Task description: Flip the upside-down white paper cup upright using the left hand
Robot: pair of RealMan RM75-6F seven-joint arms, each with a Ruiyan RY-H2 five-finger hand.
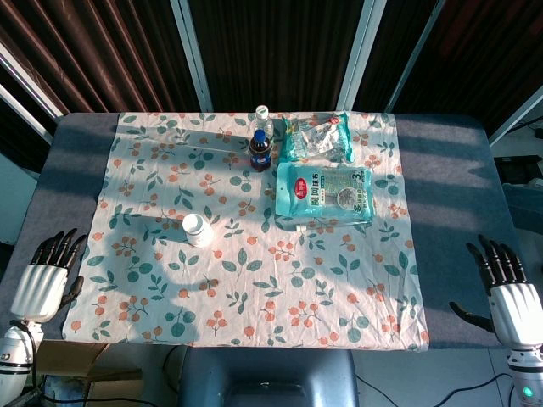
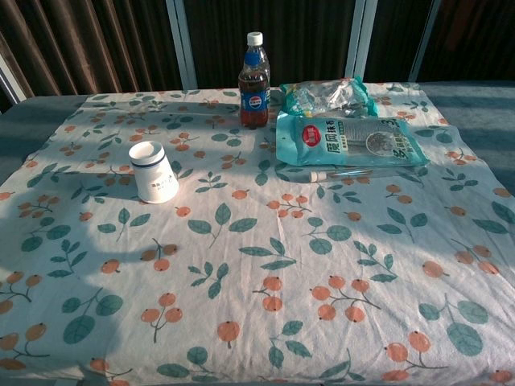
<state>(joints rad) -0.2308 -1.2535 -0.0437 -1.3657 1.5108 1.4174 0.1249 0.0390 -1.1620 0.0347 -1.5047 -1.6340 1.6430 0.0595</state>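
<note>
White paper cup (image 2: 153,171), upside-down, stands well left of the cola bottle (image 2: 253,82). Left hand (image 1: 47,275) rests empty, fingers spread, off the cloth; a clumsy reach could topple or crush it.

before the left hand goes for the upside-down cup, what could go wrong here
1. The white paper cup stands alone, base up, on the loose floral tablecloth; a sideways nudge from the left hand may tip it or slide it instead of gripping it.
2. The cloth is wrinkled, so dragging fingers could bunch it and shift the cup.
3. A wide flipping swing might reach the cola bottle standing behind and to the right of the cup, though it looks fairly far off.
</note>
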